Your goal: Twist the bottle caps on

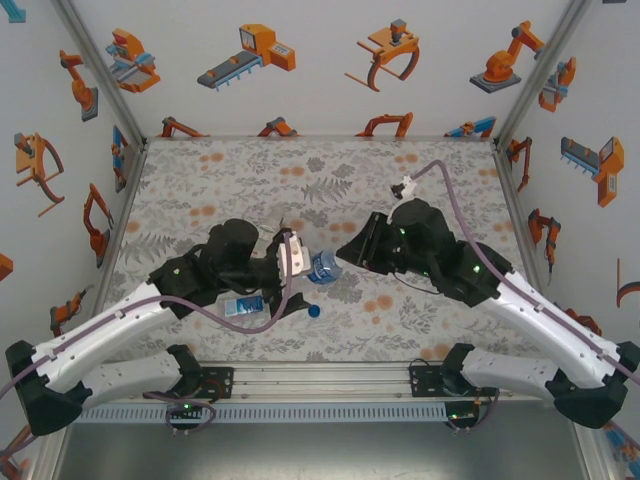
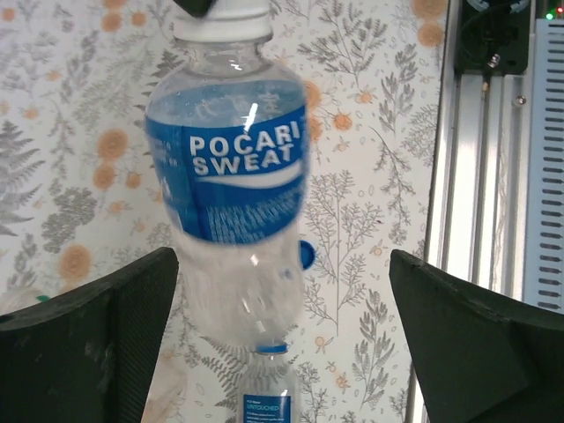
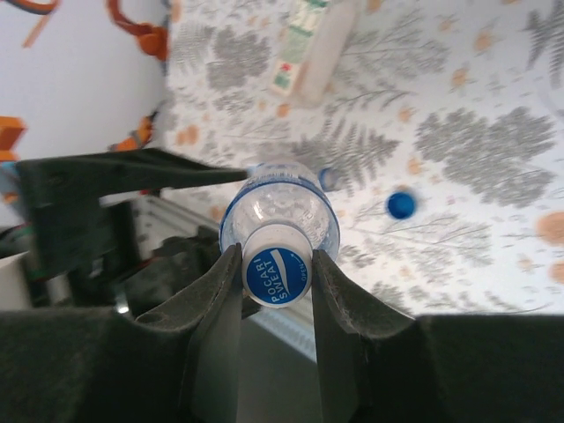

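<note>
Spread wide apart, left pincer [image 2: 282, 295] is seen flanking blue-label bottle [image 2: 231, 167] at mid-worktop [image 1: 200, 170]. Second bottle [image 1: 245, 305] laid near left; loose blue cap [image 1: 314, 310] just right. Right pincer [image 3: 278, 264] clamped on fitted cap [image 3: 277, 278].

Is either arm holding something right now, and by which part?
The right fingers pinch the Pocari Sweat bottle by its cap. The left fingers stand open around its body, not gripping.
</note>
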Motion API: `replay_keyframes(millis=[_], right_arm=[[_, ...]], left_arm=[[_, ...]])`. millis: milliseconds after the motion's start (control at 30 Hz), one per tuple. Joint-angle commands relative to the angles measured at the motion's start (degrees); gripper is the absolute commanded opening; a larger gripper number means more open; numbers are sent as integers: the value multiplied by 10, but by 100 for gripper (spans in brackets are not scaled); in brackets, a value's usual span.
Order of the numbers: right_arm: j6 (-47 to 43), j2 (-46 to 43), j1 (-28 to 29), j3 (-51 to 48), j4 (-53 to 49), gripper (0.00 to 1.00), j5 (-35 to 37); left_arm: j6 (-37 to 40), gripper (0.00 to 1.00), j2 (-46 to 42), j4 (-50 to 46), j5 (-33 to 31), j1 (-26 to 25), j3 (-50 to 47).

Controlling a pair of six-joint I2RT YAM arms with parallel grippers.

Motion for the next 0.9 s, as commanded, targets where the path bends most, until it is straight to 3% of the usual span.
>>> replay_keyframes(millis=[0,200,300,500,633,867], right_arm=[[-100,31,-31,38,-30,0,41],[-234,125,-102,90,-34,0,53],[-299,185,-135,132,-33,0,56],[-401,315,-195,238,-26,0,67],[-440,397,-223,313,-25,0,67],[-471,518,-249,433,-41,0,58]], left_arm=[[-2,97,-23,5,-27,-3,-11],[-36,97,-52,-20,-114,5,-28],[-62,97,-70,-27,-117,22,-37],[-197,97,-90,-45,-212,82,-34],[-221,97,-88,-79,-213,120,-22],[-227,97,-92,-101,-228,124,-27]])
